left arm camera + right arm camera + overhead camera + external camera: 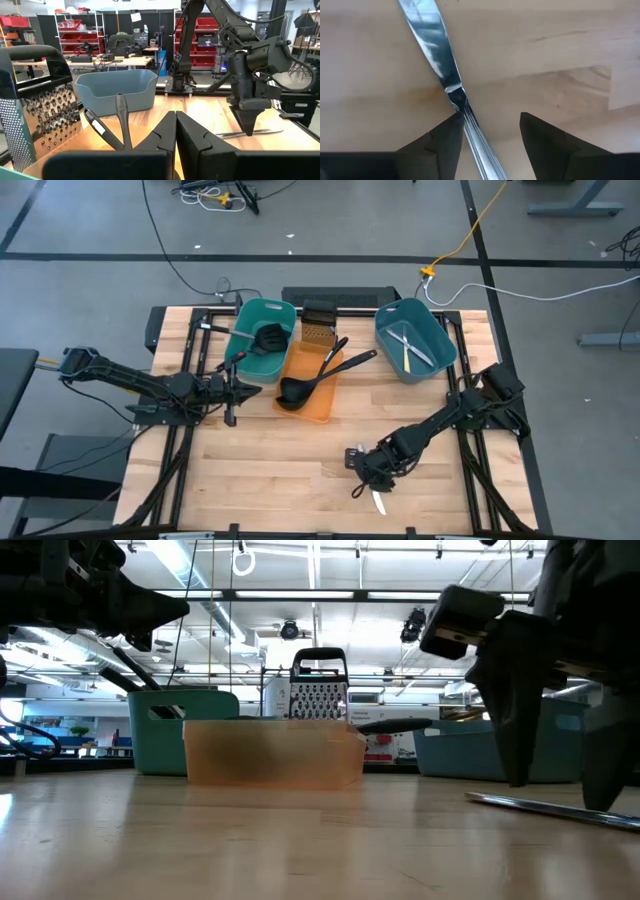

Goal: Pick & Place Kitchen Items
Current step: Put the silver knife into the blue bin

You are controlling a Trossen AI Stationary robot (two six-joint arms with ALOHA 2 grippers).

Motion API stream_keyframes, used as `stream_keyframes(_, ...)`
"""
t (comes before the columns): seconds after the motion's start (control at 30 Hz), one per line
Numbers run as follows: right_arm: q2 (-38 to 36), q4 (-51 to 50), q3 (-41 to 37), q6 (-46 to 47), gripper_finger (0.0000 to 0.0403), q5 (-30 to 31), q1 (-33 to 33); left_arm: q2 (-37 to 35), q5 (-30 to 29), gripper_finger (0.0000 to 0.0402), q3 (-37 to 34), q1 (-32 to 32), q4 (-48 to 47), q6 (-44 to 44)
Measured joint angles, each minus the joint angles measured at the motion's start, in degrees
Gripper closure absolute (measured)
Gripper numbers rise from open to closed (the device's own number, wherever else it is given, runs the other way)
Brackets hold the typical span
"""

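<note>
While the left gripper (232, 390) hangs shut and empty, the right gripper (489, 137) stands partly open, the slim silver table knife (442, 65) lying unheld between its jaws.

Setting: robotics lab or workshop. Wooden worktop (300, 450) on a black frame, standing on grey concrete floor (330, 220) with loose cables (470, 240). Behind the worktop: red parts shelving (82, 35), benches with gear, ceiling strip lights (315, 595), exposed overhead rails.
</note>
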Motion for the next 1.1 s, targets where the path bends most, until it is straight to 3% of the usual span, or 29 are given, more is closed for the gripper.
stream_keyframes(0.1, -0.6, -0.2, -0.1, -3.3, 0.0193, 2.8, 1.3, 0.0, 0.0, 0.0388, 0.0, 0.0, -0.2, 0.0)
stream_keyframes(0.37, -0.7, -0.7, -0.1, -4.7, 0.0209, 2.5, 2.0, 0.0, 0.0, 0.0388, 0.0, 0.0, -0.3, 0.0)
stream_keyframes(0.73, 2.8, -2.3, 0.2, -4.4, 0.0233, -2.8, -0.2, 0.0, 0.0, 0.0388, 0.0, 0.0, -0.7, 0.3)
stream_keyframes(0.9, 3.6, -1.9, 0.2, 2.9, 0.0242, -8.4, -1.8, 0.0, 0.0, 0.0388, 0.0, 0.0, -0.7, 1.4)
stream_keyframes(1.1, 4.1, -0.3, 0.1, 13.1, 0.0282, -16.2, -4.3, 0.0, 0.0, 0.0388, 0.0, 0.0, -0.7, 1.4)
